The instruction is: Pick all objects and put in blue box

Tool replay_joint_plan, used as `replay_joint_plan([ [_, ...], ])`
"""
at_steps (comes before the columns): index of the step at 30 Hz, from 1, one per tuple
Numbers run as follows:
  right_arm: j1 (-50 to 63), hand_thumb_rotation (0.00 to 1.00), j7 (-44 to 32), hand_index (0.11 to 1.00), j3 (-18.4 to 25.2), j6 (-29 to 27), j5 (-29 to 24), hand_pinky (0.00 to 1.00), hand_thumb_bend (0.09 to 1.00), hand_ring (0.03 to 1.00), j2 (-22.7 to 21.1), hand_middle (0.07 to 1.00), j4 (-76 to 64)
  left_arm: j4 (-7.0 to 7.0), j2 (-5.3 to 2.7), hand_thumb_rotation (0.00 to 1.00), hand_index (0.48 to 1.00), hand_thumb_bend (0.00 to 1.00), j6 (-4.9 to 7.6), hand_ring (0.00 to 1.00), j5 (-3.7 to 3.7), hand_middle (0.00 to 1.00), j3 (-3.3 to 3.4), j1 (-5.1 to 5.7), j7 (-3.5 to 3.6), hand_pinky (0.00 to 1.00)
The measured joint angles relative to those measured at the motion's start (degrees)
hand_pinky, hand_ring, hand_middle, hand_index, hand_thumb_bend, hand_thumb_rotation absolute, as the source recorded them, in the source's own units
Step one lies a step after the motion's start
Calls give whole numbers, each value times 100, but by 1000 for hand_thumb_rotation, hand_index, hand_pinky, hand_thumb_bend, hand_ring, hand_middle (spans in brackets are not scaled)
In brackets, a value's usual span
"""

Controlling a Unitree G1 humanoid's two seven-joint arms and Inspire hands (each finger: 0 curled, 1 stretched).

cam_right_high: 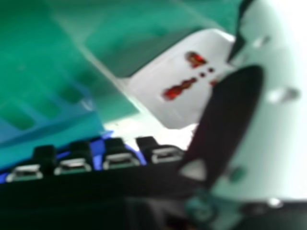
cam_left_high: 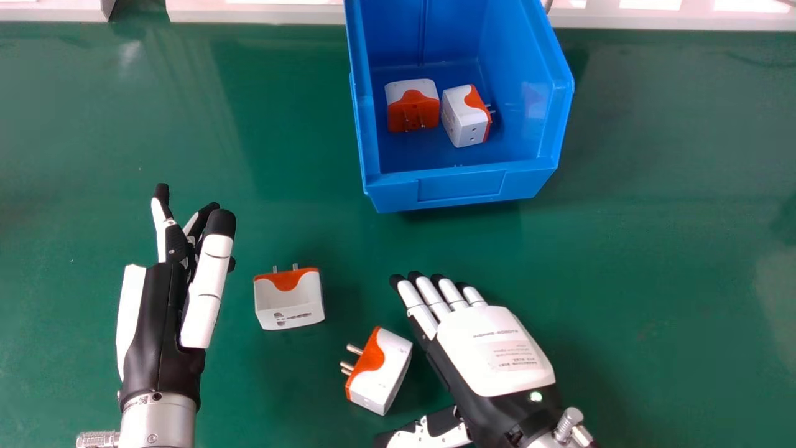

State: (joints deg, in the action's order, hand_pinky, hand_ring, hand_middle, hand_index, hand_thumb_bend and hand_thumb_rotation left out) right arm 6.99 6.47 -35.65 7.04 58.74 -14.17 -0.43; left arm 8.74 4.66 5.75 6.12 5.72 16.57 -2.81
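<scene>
Looking down at two blocky white-and-orange plastic plug adapters [cam_left_high: 413, 90] inside an open-topped blue plastic box [cam_left_high: 460, 185]. Likewise at a third adapter [cam_left_high: 292, 298] on the glossy green table [cam_left_high: 671, 249], near the black-and-white left hand [cam_left_high: 155, 330], and a fourth adapter [cam_left_high: 385, 373] just beside the black-and-white right hand [cam_left_high: 491, 348]. Extended, slightly spread in the left's fingers; straightened, side by side in the right's

Two adapters [cam_left_high: 461, 119] in box [cam_left_high: 461, 185], two before
</scene>
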Motion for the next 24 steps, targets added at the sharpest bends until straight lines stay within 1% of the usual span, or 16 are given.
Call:
replay_joint_plan([
  [6,-24,433,-15,1000,-20,27,24,1000,612,1000,49,1000,53,41,-39,1000,946,751,0,901,3,926,-3,20,1,808],
  [13,-226,435,-63,999,-82,113,31,1000,595,1000,74,1000,172,76,-42,1000,948,751,-3,903,3,928,-5,21,4,812],
  [20,-499,436,-55,989,-116,36,-18,1000,551,1000,126,1000,483,117,-42,1000,949,751,-13,904,4,928,-9,21,4,813],
  [24,-611,432,-51,980,-125,-12,-76,995,521,1000,197,1000,657,148,-44,1000,948,764,-34,903,5,928,-29,17,5,812],
])
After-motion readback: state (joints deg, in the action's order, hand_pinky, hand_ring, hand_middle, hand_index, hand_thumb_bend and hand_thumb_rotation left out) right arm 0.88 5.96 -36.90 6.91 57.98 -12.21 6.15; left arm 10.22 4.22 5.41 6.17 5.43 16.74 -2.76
